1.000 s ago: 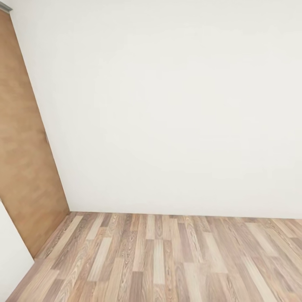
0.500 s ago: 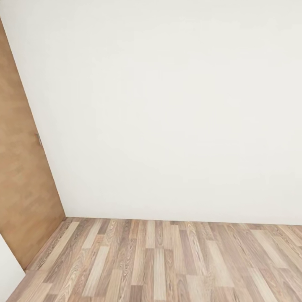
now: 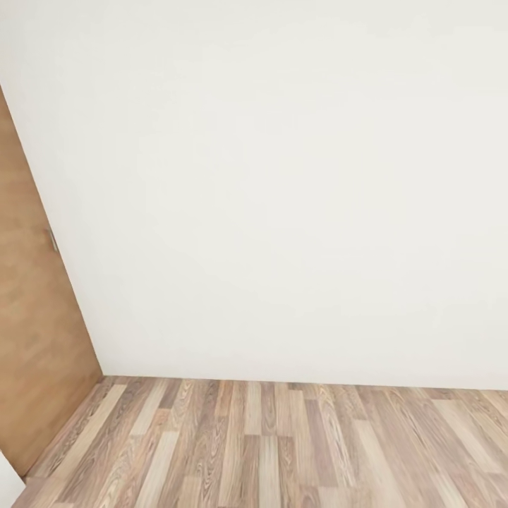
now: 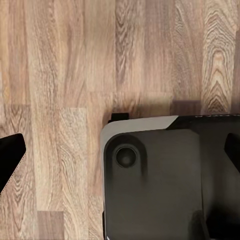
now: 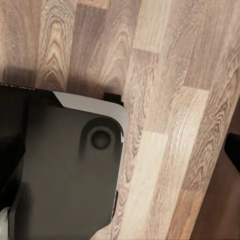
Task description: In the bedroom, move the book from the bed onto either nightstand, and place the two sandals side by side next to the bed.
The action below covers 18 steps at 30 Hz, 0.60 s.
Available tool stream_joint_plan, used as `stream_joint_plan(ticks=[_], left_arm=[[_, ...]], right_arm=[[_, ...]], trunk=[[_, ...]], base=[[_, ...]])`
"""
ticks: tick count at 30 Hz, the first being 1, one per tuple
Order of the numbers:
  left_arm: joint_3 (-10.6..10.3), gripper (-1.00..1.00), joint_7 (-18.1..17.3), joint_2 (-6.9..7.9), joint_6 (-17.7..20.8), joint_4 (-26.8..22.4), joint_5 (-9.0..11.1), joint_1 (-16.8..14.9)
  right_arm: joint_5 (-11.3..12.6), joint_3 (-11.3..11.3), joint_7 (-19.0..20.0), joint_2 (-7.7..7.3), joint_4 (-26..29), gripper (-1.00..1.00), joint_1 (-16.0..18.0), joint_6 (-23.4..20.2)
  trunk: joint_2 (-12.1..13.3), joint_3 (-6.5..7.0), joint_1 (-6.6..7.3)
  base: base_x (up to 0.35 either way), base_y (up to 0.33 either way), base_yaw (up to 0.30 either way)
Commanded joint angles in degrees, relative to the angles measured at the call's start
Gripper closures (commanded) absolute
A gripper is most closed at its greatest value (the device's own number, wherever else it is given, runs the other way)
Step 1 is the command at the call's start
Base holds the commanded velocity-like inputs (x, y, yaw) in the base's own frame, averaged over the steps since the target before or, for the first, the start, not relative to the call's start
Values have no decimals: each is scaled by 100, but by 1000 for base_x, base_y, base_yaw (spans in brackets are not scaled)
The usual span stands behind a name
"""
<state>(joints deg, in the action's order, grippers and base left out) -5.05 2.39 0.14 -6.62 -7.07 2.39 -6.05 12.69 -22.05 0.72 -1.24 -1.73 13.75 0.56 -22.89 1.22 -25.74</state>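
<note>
We face bare white wall [image 3: 282, 197], brown door [image 3: 32, 331] at left, wood floor [image 3: 268, 451] below. Book, bed, sandals not in sight. Wrist cameras look down at robot base [image 4: 165, 185]; fingers are open. We judge: turn base slowly, search bed first.

Door [image 3: 32, 339] left of wall [image 3: 282, 197], floor [image 3: 268, 444] in front.

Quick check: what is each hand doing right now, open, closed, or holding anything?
Left hand: open, holding nothing, above the wood floor.
Right hand: open; both fingertips show, wide apart.
</note>
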Motion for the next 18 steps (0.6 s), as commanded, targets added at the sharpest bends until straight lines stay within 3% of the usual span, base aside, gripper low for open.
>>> stream_joint_plan(ticks=[1, 18], left_arm=[[-49, -100, 25, 2, -18, 5, 25, -2], [-49, -100, 25, -2, -16, 4, 24, -2]], right_arm=[[55, -50, 8, 1, -12, -100, 5, 6], [51, -52, 8, 1, -13, -100, 5, 6]], trunk=[[-3, -2, -5], [-3, -2, -5]], base=[[281, 0, 0], [281, 0, 0]])
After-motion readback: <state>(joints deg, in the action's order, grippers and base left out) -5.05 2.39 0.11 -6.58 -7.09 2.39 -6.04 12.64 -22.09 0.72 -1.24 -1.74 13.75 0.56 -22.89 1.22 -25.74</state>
